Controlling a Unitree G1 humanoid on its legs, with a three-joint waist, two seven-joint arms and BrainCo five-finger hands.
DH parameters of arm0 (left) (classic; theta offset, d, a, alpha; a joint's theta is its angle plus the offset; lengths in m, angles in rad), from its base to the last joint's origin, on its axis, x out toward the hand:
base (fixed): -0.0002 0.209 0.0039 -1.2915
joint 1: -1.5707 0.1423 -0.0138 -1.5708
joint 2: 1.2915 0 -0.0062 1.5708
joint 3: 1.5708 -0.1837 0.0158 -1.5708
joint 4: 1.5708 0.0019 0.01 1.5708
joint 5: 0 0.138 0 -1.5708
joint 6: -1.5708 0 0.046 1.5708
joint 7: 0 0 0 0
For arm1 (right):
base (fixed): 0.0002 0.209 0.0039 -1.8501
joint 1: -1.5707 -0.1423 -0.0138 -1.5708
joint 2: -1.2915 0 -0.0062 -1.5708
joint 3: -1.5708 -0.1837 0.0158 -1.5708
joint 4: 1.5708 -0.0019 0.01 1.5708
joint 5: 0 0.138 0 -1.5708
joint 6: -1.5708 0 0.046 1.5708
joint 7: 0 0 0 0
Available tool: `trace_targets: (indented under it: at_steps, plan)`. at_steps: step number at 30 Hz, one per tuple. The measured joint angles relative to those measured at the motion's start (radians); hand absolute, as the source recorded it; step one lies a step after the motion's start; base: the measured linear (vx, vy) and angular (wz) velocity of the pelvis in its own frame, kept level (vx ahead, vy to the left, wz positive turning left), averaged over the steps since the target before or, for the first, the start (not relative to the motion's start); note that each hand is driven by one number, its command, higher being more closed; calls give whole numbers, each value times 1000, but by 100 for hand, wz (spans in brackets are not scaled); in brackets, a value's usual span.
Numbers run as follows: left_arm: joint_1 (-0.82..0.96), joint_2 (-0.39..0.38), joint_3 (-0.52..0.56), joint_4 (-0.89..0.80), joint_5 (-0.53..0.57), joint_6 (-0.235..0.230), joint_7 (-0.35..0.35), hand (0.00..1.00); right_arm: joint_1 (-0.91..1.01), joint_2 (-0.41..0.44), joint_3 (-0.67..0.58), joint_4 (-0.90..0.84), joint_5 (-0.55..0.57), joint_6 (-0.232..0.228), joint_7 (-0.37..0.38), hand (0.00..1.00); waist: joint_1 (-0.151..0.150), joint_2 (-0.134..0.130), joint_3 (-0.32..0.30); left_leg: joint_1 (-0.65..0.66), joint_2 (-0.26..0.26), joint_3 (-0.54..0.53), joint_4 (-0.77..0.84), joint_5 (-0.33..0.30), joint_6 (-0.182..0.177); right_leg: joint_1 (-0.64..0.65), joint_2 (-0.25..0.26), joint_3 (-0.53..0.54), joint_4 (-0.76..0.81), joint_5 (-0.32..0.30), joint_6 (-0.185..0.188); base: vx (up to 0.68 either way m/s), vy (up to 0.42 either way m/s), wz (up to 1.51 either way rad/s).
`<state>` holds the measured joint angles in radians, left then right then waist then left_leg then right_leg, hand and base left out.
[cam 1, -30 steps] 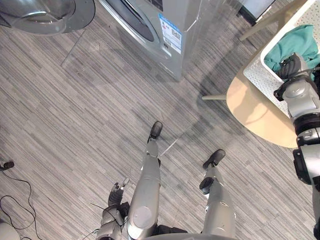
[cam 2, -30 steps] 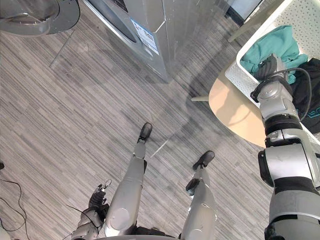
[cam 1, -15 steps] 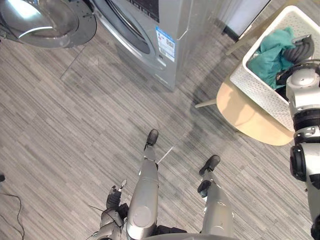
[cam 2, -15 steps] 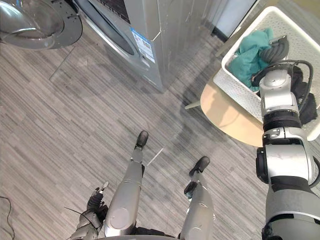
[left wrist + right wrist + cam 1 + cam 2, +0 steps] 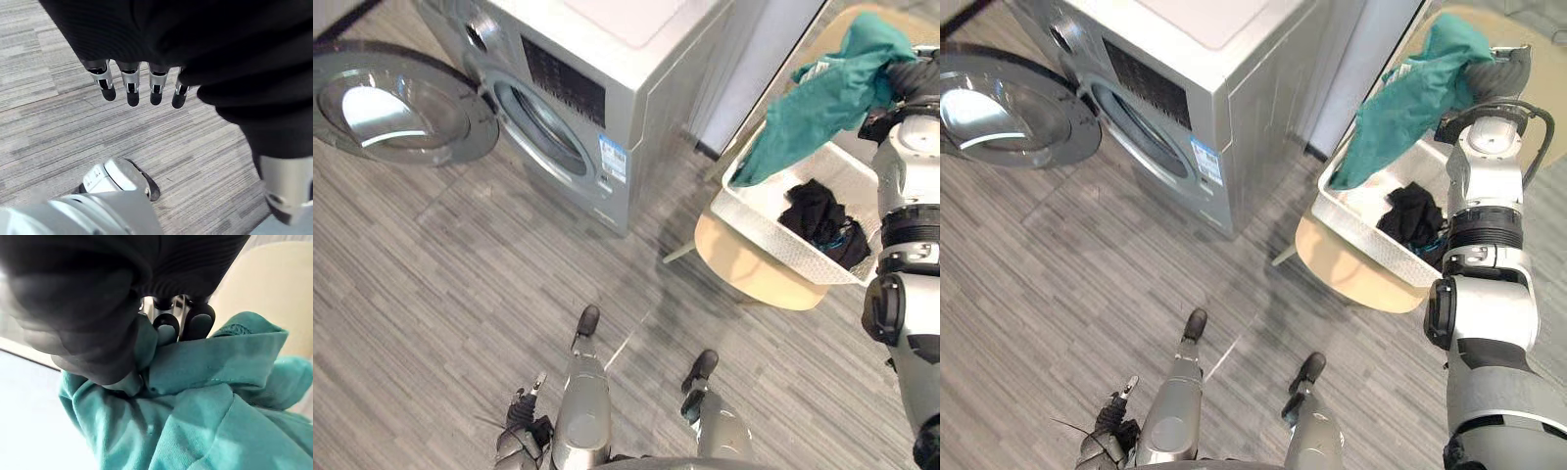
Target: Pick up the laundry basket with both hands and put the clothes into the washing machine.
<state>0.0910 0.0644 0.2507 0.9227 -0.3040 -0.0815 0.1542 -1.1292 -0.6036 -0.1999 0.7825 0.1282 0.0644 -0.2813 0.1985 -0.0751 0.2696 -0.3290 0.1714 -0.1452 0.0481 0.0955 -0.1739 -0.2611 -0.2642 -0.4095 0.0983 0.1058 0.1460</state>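
Head stereo pair: high, aimed down; both share washing machine (image 5: 607,93) at 11 o'clock, laundry basket (image 5: 773,230) at 2 o'clock. Left wrist cam: close along left hand (image 5: 152,88), facing floor (image 5: 49,127). Right wrist cam: tight against teal garment (image 5: 220,396).

In my head camera, the washing machine (image 5: 607,78) stands ahead and to the left, with its door (image 5: 396,108) swung open further left and bare floor (image 5: 431,294) between it and me. To the right of the machine, a chair (image 5: 749,279) carries the basket (image 5: 769,230), and a bundle of clothes (image 5: 818,220) lies in the basket's right half. The garment (image 5: 813,98) hangs over the basket's left end, pinched in my right hand (image 5: 1494,80) at the upper right, well apart from my left hand (image 5: 521,419), which hangs low at the lower left above the floor.
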Motion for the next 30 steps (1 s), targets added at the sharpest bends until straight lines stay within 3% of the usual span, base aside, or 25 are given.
trace_targets:
  at_steps: [8, 10, 13, 17, 19, 23, 25, 30]
  plan:
    - [17, 19, 108, -55, -7, 13, 13, 0, 98, 4, -29, -159, 52, -23, -26, 100, -33, -19, -144, 149, 3, 55, -85, -3, 2, 120, 16, 29, -109, 35, 12, 66, -14, -14]
    - [21, 39, 147, -174, -9, 25, 29, 0, 143, 1, -29, -244, 66, -41, -45, 100, -39, -23, -160, 159, 3, 65, -85, -11, 2, 132, 20, 36, -129, 44, 13, 61, -6, -19]
    - [6, 140, 237, -532, -10, 22, 110, 0, 200, -6, -28, -308, 59, -67, -52, 100, -56, -29, -203, 172, 3, 75, -80, -26, -2, 142, 26, 60, -152, 58, 12, 54, -6, -16]
    - [-101, 261, 271, -843, 20, -32, 201, 0, 206, -44, -24, -308, 44, -68, -68, 100, -74, -17, -222, 204, 2, 81, -76, -36, -1, 176, 27, 66, -165, 60, 13, 27, -2, -6]
    - [-179, 303, 242, -942, 80, -49, 233, 0, 227, -46, -24, -333, 49, -77, -67, 100, -76, -3, -245, 224, 1, 102, -66, -51, 1, 187, 27, 86, -170, 60, 14, 12, 2, -22]
    - [-229, 305, 160, -1015, 150, -70, 267, 0, 272, -46, -18, -395, 62, -100, -49, 100, -81, 31, -267, 269, 1, 140, -67, -69, 5, 202, 26, 124, -170, 59, 15, 3, 6, -30]
    - [-294, 327, 52, -1023, 157, -76, 258, 0, 281, -43, -13, -430, 77, -113, -39, 100, -92, 50, -277, 286, 1, 161, -71, -70, 4, 202, 26, 145, -170, 57, 12, -14, 4, -23]
    - [-409, 331, -174, -1154, 156, -94, 184, 0, 306, 13, -5, -533, 119, -146, -23, 100, -132, 57, -282, 327, 1, 203, -82, -74, 5, 203, 27, 189, -167, 59, 13, -14, 5, -26]
